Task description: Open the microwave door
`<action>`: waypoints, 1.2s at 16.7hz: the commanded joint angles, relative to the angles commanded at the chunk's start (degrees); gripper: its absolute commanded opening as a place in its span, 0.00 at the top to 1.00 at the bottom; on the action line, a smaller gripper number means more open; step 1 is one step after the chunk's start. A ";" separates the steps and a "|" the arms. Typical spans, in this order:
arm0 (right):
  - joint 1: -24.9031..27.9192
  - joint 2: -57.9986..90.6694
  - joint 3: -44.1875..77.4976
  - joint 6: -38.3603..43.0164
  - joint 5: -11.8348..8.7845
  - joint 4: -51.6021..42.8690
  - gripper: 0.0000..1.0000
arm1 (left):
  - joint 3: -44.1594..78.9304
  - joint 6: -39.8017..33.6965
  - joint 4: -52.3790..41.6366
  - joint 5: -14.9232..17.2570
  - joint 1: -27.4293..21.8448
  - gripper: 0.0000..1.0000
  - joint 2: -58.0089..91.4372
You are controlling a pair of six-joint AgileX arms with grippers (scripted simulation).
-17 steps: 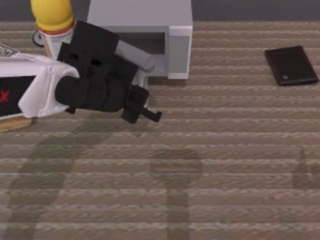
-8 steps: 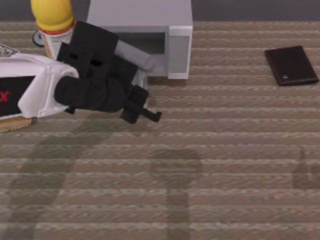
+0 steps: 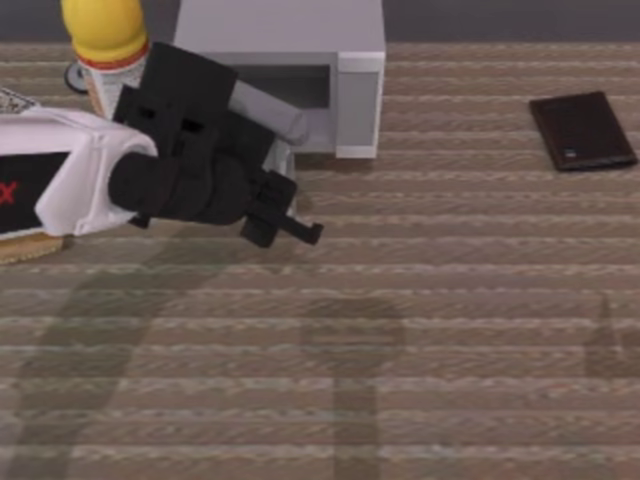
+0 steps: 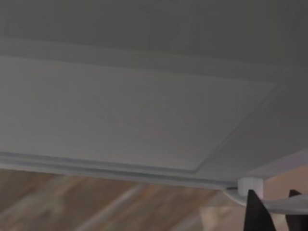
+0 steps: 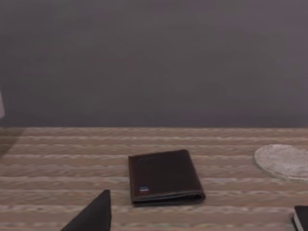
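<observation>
A yellow-capped bottle (image 3: 104, 40) is seen at the table's far left, just beside the microwave (image 3: 290, 40), and a dark wallet (image 3: 582, 130) lies well apart at the right. The left gripper (image 3: 285, 215) is placed at the microwave door (image 3: 272, 110), swung ajar; whether its fingers are clenched cannot be told. The right gripper (image 5: 91, 216) is held well back from the wallet.

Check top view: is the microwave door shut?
No, the door is swung out from the microwave, leaving the dark cavity open, with the left arm at the door.
</observation>
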 joint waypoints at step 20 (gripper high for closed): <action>0.00 0.00 0.00 0.00 0.00 0.00 0.00 | -1.18 3.54 -0.49 2.93 1.56 1.00 -1.09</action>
